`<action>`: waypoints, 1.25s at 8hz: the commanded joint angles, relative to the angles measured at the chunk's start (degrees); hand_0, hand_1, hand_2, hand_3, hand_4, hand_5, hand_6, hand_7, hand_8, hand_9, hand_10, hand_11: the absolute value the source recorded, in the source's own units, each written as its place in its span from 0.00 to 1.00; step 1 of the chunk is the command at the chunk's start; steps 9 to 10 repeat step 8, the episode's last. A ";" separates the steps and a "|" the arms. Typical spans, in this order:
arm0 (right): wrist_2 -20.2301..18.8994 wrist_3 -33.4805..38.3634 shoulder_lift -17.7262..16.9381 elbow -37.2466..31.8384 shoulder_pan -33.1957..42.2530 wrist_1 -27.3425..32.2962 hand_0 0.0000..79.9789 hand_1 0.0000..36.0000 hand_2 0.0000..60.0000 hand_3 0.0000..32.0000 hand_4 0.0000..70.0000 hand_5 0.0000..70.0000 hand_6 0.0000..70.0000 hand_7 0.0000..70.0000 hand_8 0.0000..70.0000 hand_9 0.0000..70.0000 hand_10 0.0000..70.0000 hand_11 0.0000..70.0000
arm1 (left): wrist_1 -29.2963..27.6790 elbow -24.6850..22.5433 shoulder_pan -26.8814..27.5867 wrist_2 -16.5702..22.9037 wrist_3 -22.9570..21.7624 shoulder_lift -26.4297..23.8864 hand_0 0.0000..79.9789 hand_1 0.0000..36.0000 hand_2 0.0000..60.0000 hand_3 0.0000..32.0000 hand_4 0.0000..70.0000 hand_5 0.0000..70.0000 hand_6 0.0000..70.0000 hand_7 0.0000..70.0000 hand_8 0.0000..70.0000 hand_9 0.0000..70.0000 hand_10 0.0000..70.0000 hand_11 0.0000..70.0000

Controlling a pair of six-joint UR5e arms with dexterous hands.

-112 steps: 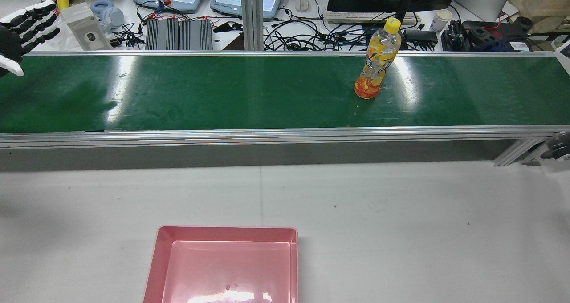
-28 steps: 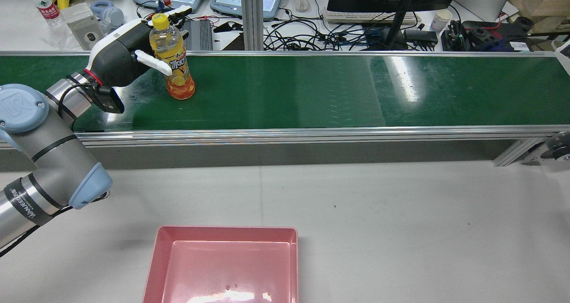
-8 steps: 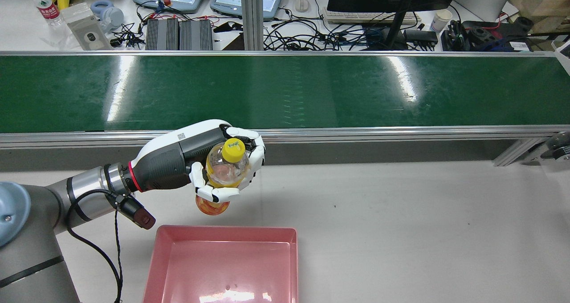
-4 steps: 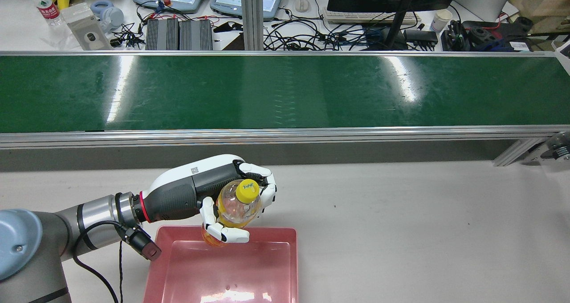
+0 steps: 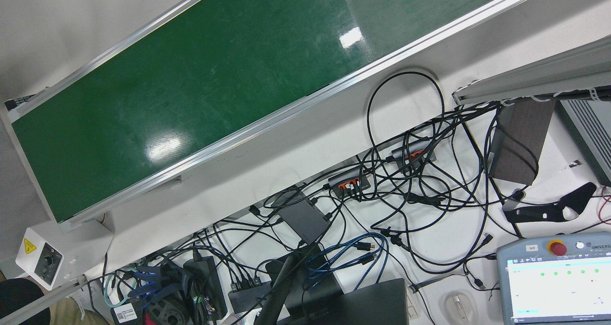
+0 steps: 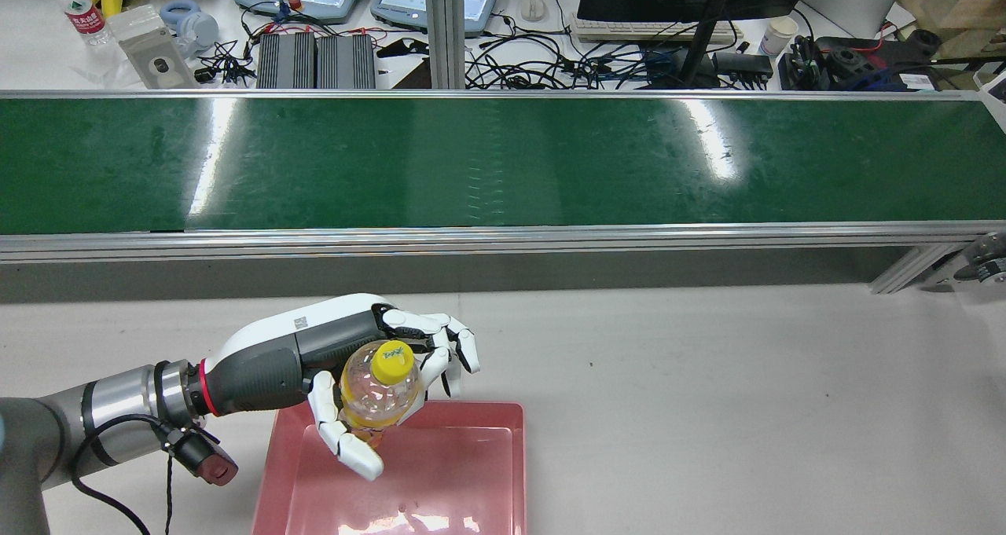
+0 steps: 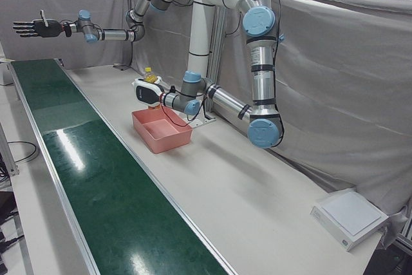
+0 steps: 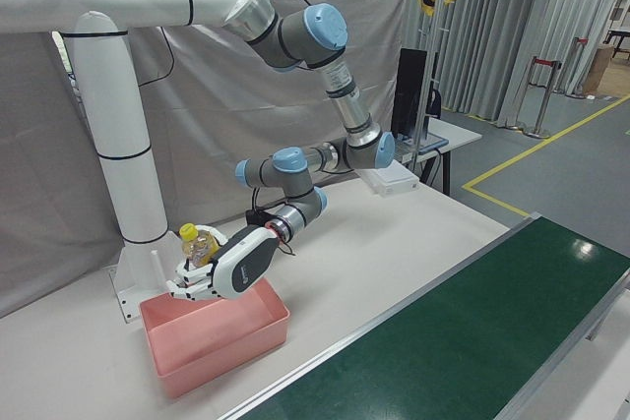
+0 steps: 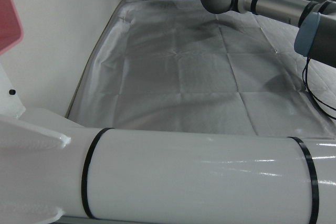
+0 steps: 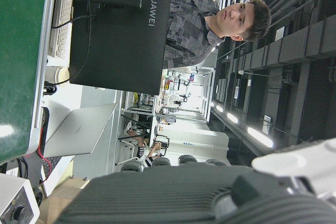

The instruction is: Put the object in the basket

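Left hand (image 6: pixel 314 354), rear view: reached over the far left corner of the pink basket (image 6: pixel 479 472), fingers (image 6: pixel 449 345) curled loosely about the bottle (image 6: pixel 377 390). Thumb sticks out below it. Bottle stands upright with its yellow cap (image 6: pixel 391 360) up, its base over the basket's floor near that corner. Whether the fingers press on the bottle or only cage it, I cannot tell. Green conveyor belt (image 6: pixel 503 162) runs bare, well beyond the basket.

Front view: only belt and a tangle of cables (image 5: pixel 382 196); no arm, no basket.

Left-front view: my right hand (image 7: pixel 31 28) hangs high and far from the basket, out over the belt's far end, flat, fingers spread, holding nothing. Left hand and bottle sit just above the basket's far rim.

Right-front view: bottle's cap and shoulder rise above my left hand; its lower part is hidden behind the hand, over the basket's back corner.

Left hand view: a white arm tube (image 9: pixel 194 177) fills the bottom; a sliver of the basket at upper left.

Right hand view: a dark monitor (image 10: pixel 121 30), with a person behind it.
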 commanded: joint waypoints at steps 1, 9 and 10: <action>0.00 0.00 0.09 0.00 0.00 0.00 0.00 0.00 0.00 0.00 0.00 0.00 0.00 0.00 0.00 0.00 0.00 0.00 | -3.04 -5.20 0.28 -0.37 0.27 7.69 0.66 0.18 0.00 0.08 0.14 0.16 0.00 0.06 0.05 0.05 0.11 0.18; 0.00 0.00 0.00 0.00 0.00 0.00 0.00 0.00 0.00 0.00 0.00 0.00 0.00 0.00 0.00 0.00 0.00 0.00 | -3.05 -5.20 0.45 -0.46 1.06 7.35 0.71 0.22 0.00 0.15 0.10 0.08 0.00 0.02 0.02 0.00 0.03 0.07; 0.00 0.00 0.00 0.00 0.00 0.00 0.00 0.00 0.00 0.00 0.00 0.00 0.00 0.00 0.00 0.00 0.00 0.00 | -3.05 -5.20 0.45 -0.46 1.06 7.35 0.71 0.22 0.00 0.15 0.10 0.08 0.00 0.02 0.02 0.00 0.03 0.07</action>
